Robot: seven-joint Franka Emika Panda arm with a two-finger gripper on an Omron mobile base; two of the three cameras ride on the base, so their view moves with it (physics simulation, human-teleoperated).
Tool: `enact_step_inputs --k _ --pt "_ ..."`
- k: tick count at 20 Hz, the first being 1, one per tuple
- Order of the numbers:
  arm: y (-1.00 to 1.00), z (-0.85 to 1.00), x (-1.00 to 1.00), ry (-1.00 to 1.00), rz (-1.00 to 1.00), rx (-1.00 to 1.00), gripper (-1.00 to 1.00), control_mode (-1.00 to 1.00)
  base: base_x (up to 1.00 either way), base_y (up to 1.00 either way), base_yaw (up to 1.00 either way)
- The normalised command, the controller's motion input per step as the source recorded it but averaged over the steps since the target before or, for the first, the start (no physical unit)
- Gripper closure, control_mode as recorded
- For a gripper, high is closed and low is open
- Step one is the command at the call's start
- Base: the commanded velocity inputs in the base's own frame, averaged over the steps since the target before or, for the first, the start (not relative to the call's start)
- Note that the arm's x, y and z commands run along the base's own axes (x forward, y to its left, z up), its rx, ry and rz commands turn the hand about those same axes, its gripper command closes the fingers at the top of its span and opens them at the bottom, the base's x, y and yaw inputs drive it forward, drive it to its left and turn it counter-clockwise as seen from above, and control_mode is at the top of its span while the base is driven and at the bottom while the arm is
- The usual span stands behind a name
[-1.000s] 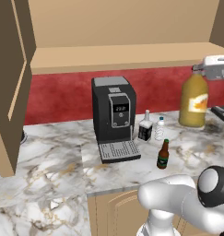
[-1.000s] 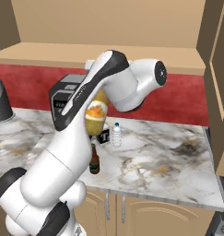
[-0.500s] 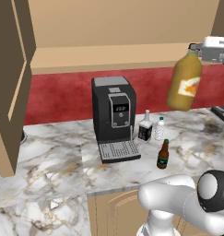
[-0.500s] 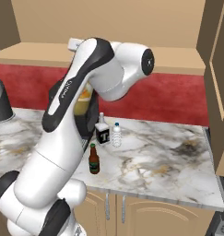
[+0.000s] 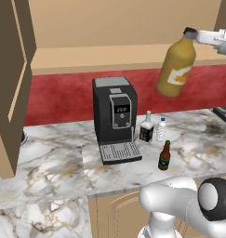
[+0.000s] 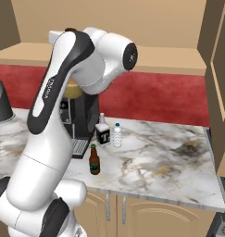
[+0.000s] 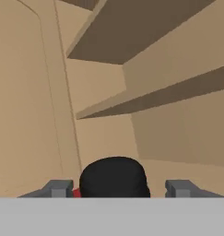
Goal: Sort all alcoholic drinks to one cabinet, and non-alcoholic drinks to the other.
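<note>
the arm reaches high, its forearm level at the upper right of the left base view, where the gripper is closed around the neck of the juice bottle, just under its dark cap. the bottle hangs tilted in the air, base swung left, in front of the wide cabinet's shelf and well above the tabletop. the beer bottle, squarish bottle and water bottle stand on the tabletop beside the coffee machine
</note>
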Motion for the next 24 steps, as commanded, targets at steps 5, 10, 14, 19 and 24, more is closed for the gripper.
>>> enact_step_inputs --k 5,10,14,19,24 --pt "0.28 0.21 0.00 -0.15 0.00 -0.22 1.00 -1.00 0.00 0.00 0.00" --pt "0.30 0.32 0.00 -0.02 0.00 -0.17 1.00 -1.00 0.00 0.00 0.00" --pt "0.29 0.39 0.00 0.00 0.00 -0.04 1.00 -1.00 0.00 0.00 0.00" --pt "0.27 0.11 0.00 0.00 0.00 0.01 1.00 -1.00 0.00 0.00 0.00" --pt "0.21 0.00 0.03 0.00 0.00 0.04 1.00 -1.00 0.00 0.00 0.00"
